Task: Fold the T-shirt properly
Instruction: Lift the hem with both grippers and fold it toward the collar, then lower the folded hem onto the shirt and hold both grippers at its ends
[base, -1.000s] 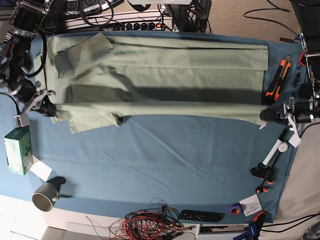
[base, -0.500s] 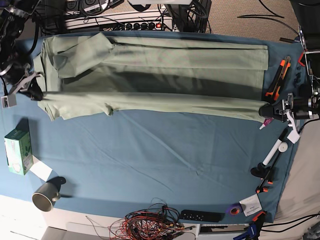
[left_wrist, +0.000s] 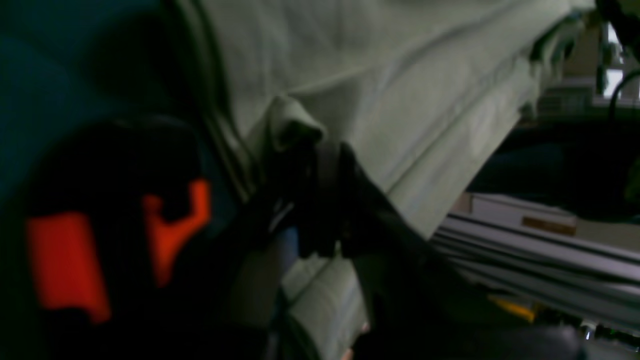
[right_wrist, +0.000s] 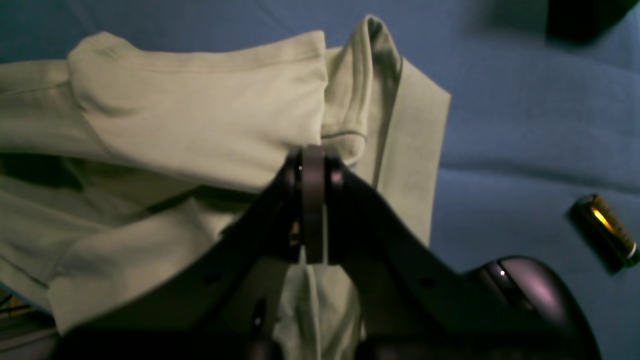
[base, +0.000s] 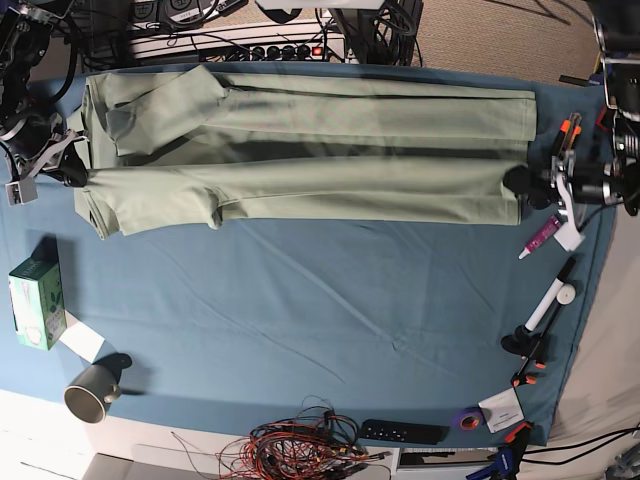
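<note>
Front fold carried farther back: one T-shirt (base: 330, 150), two tools (base: 72, 172) (base: 522, 182) clamped on it.

The T-shirt (base: 320, 150) is pale sage green and lies stretched lengthwise across the far half of the table, folded over itself into a long band. Its near edge runs almost straight from end to end. At one end a short sleeve (base: 150, 205) juts toward the near side; the collar (right_wrist: 367, 85) seems to sit there too, though shadow blurs it.

Black tool (right_wrist: 312, 170) — seemingly matte fingers
</note>
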